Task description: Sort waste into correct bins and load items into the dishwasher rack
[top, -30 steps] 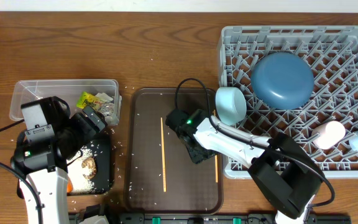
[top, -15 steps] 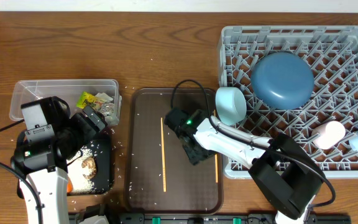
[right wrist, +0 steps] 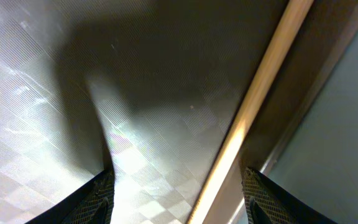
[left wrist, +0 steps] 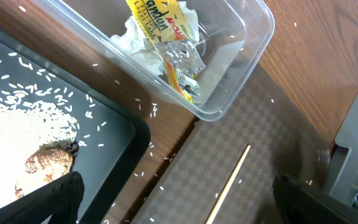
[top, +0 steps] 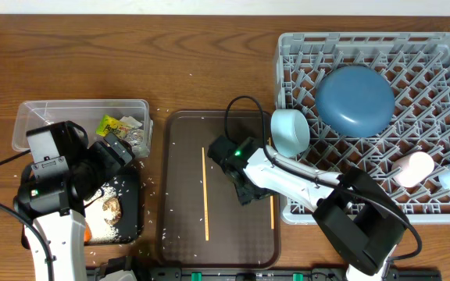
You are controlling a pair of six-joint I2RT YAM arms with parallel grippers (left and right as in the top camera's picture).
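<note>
Right gripper hangs low over the serving tray, its jaws apart and holding nothing. A chopstick lies flat on the tray between them, closer to the right finger and not touching either. From overhead this chopstick sits along the tray's right rim, just beside the rack. The second chopstick lies well apart, left of the tray's middle.

The stick looks light, stiff and smooth, and so thin that it barely stands above the checkered tray surface. It will likely roll or skid if only one finger reaches it first. The jaws should probably straddle it squarely and close near its middle, so that it lifts level and does not swing by one end. The raised rim close by leaves little room on that side.

Left gripper is spread wide and empty, over the far right corner of the black tray, where rice lies.

The wrapper in the tub carries green lettering on yellow with a small red mark. The frame edge cuts the word off, and I cannot read it with certainty.
</note>
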